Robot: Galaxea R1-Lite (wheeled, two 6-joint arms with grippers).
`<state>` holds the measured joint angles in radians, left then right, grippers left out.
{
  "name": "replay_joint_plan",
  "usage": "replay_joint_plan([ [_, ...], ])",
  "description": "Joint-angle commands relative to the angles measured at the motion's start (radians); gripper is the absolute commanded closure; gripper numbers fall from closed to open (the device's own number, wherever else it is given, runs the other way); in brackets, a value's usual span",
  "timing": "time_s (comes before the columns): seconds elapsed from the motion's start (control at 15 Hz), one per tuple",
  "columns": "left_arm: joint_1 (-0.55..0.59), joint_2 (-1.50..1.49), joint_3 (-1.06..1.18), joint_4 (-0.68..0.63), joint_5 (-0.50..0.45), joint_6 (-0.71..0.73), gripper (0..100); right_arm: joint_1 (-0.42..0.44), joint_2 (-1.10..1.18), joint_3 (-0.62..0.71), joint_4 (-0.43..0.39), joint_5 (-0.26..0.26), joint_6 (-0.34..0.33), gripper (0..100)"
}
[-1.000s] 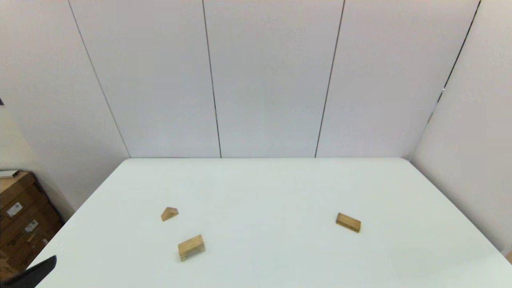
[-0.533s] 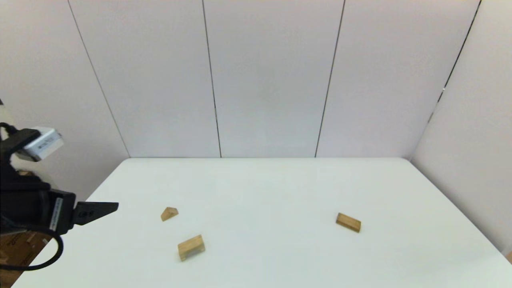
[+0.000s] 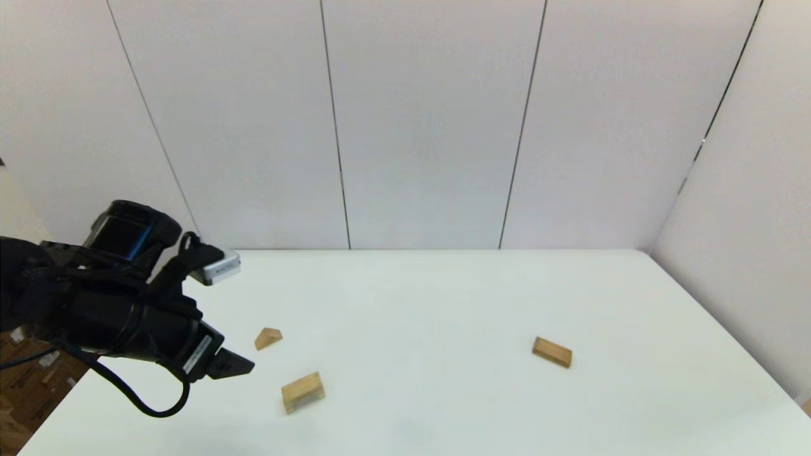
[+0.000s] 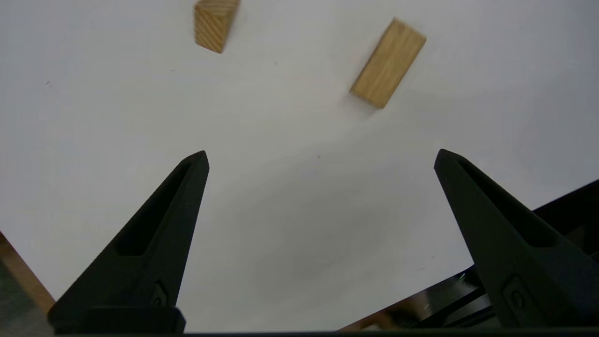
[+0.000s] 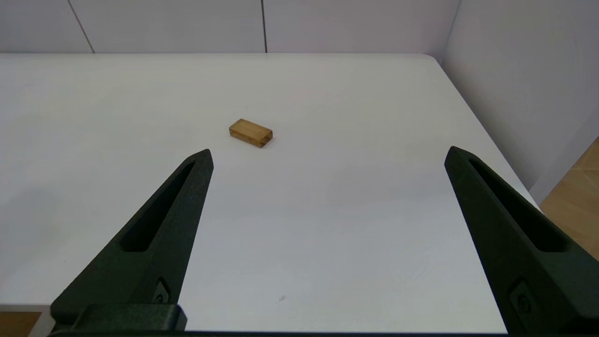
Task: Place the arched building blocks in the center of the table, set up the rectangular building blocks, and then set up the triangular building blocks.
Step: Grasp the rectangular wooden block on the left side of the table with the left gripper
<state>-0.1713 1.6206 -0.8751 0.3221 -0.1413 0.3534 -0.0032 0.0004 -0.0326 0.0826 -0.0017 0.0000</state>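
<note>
Pale wall panels back a plain white surface [image 3: 443, 304]. On its left-front part stands the chunky light-wood arched block [image 3: 303, 391], arch opening down, clear of the middle. Just beyond it sits the small tan wooden wedge [image 3: 268, 338]; well apart on the right lies the flat tan rectangular slab [image 3: 552, 352]. The left claw [image 4: 320, 157] hovers near the arched block, fingers spread wide, holding nothing. The right claw [image 5: 327, 154] is parked at the near edge, likewise spread and empty. Step one looks barely begun: next, descend over the arched block, straddle it, and close.
</note>
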Motion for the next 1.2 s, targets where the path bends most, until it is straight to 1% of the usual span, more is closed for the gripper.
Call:
replay_joint_plan([
  [0.07, -0.033, 0.15, -0.001, 0.003, 0.0, 0.15, 0, 0.0, -0.002, 0.0, 0.0, 0.002, 0.0, 0],
  [0.2, -0.059, 0.183, 0.001, 0.005, 0.002, 0.185, 0, 0.0, -0.002, 0.0, 0.0, 0.0, 0.0, 0],
  [0.47, -0.142, 0.257, -0.024, 0.0, 0.002, 0.193, 0, 0.0, -0.002, 0.0, 0.0, 0.0, 0.0, 0],
  [0.8, -0.235, 0.393, -0.134, 0.002, 0.006, 0.193, 0, 0.0, -0.002, 0.0, 0.0, 0.0, 0.0, 0],
  [1.2, -0.24, 0.47, -0.196, 0.012, 0.009, 0.23, 0, 0.0, -0.002, 0.0, 0.0, 0.0, 0.0, 0],
])
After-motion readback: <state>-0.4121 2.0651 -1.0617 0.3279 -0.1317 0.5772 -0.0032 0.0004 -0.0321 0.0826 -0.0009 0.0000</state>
